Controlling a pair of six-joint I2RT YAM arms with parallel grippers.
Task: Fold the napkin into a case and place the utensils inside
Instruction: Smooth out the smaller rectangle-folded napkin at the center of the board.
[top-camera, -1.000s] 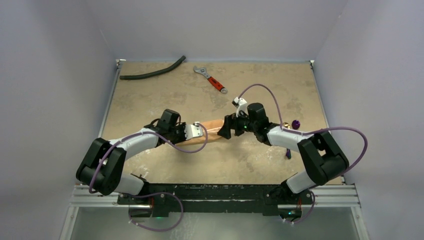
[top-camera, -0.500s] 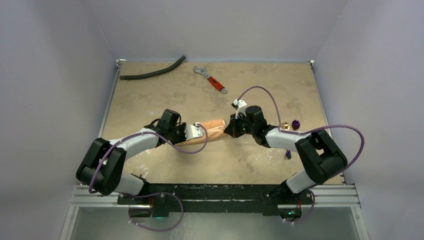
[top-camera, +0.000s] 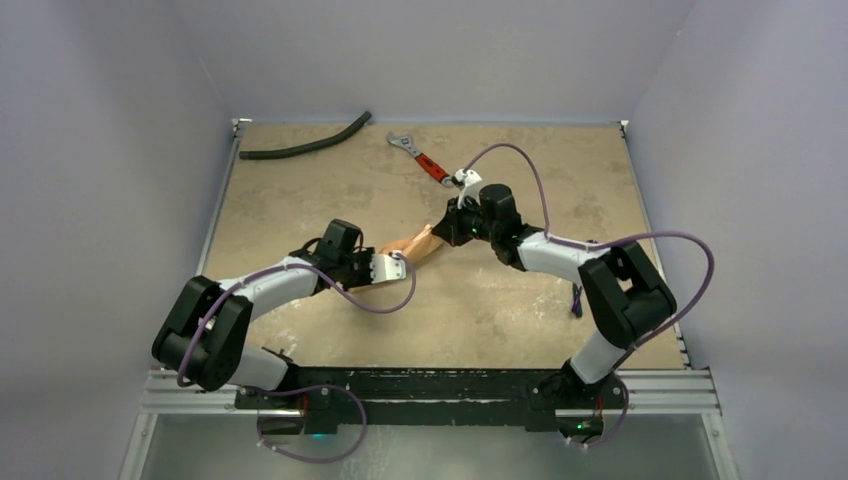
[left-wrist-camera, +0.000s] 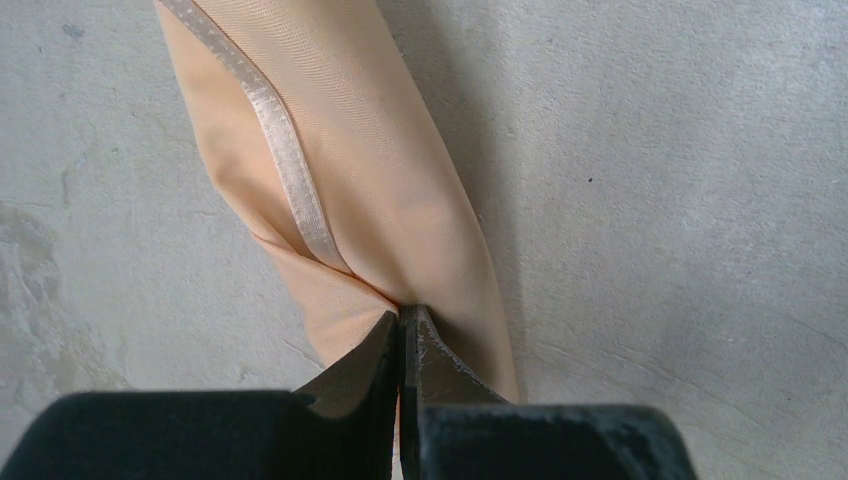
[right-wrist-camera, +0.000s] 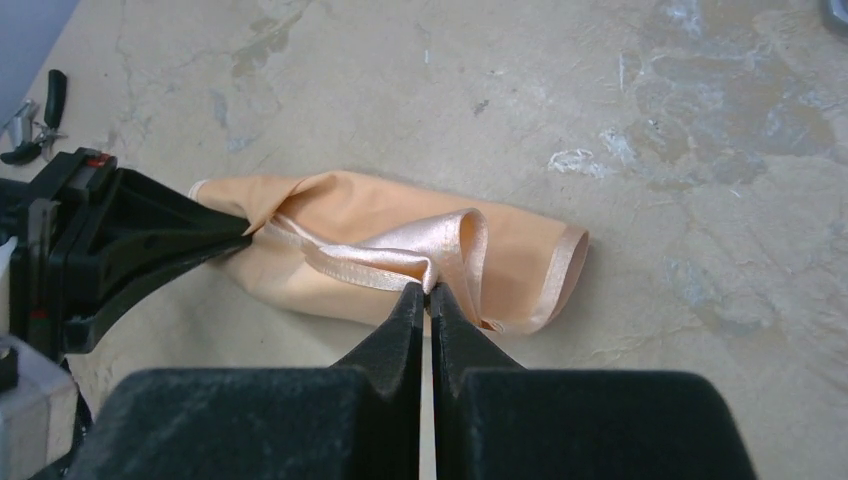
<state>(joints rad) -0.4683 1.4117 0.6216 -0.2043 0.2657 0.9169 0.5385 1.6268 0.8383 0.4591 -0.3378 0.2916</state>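
**Right gripper clamps the napkin's free end and pulls it toward the far side**

The left gripper (left-wrist-camera: 403, 326) has its fingers pressed together on one end of the napkin (top-camera: 417, 243), pinching a fold of the peach cloth just where the satin hem runs in. It sits at the same spot on the table (top-camera: 330, 200) as a second ago.

The change is on the other side. A second ago the right gripper (right-wrist-camera: 428, 292) stood with its fingers wide apart beside the napkin's right end. Now they are closed tight on a loop of the shiny hem, and the gripper has moved away from the arm bases, ending up near the red-handled wrench (top-camera: 424, 160). The cloth has followed it. Earlier it lay as a short level band between the two grippers; now it runs on a slant from the left gripper up to the right one, near the middle of the table. In the right wrist view it is a loosely folded, lumpy strip, with one flap turned over.

One slim dark utensil (top-camera: 577, 298) lies by the right arm's elbow, well apart from the cloth. The gold and purple pieces seen earlier at the right are now covered by that arm. The black hose (top-camera: 303, 147) lies unmoved at the far left corner.
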